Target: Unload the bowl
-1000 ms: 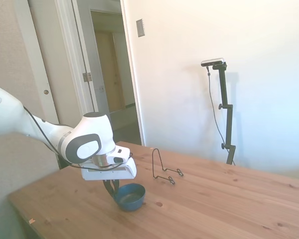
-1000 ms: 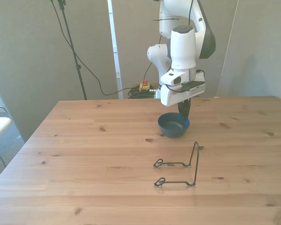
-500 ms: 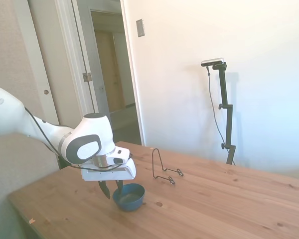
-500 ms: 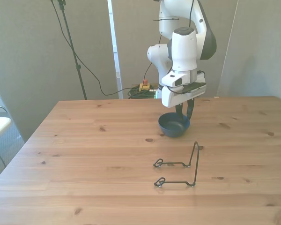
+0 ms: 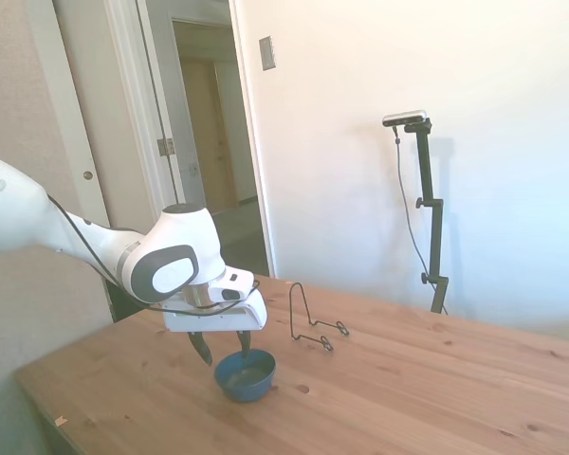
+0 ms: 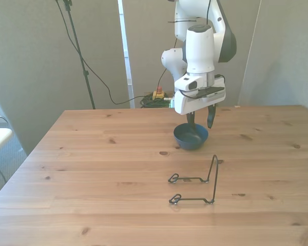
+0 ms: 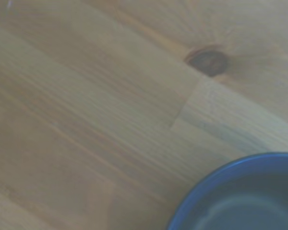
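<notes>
**Claw lets go of the bowl**

Claw (image 6: pixel 200 119) is now spread but still at the rim of the blue bowl (image 6: pixel 191 136), which it pinched a second ago. That bowl sits on the table (image 6: pixel 92 169) toward its far edge, apart from the wire rack (image 6: pixel 197 180). Unloading looks done.

The bowl (image 5: pixel 246 373) sat upright on the bench (image 5: pixel 408 389). The hand (image 5: pixel 224 345) hung just above it, fingers spread and still at the rim. A wire rack (image 5: pixel 310 318) stood beyond the bowl.
</notes>
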`<state>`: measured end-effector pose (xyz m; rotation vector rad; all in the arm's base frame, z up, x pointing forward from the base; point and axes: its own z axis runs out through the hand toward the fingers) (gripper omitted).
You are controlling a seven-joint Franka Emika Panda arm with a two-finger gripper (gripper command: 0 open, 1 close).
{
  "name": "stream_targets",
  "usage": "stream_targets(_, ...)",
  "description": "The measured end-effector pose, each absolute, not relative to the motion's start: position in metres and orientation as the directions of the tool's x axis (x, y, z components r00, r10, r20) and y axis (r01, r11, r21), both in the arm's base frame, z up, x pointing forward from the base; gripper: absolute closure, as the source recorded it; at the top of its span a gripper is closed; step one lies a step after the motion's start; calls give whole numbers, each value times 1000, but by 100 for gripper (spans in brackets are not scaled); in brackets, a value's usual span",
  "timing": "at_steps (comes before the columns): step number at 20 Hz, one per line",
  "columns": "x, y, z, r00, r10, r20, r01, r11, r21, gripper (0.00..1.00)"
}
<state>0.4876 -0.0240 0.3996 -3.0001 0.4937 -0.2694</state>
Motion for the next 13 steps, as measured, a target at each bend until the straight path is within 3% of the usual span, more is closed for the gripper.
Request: stream_targets(13, 459, -69, 507, 784, -537, 312, -486, -843, -231, 0)
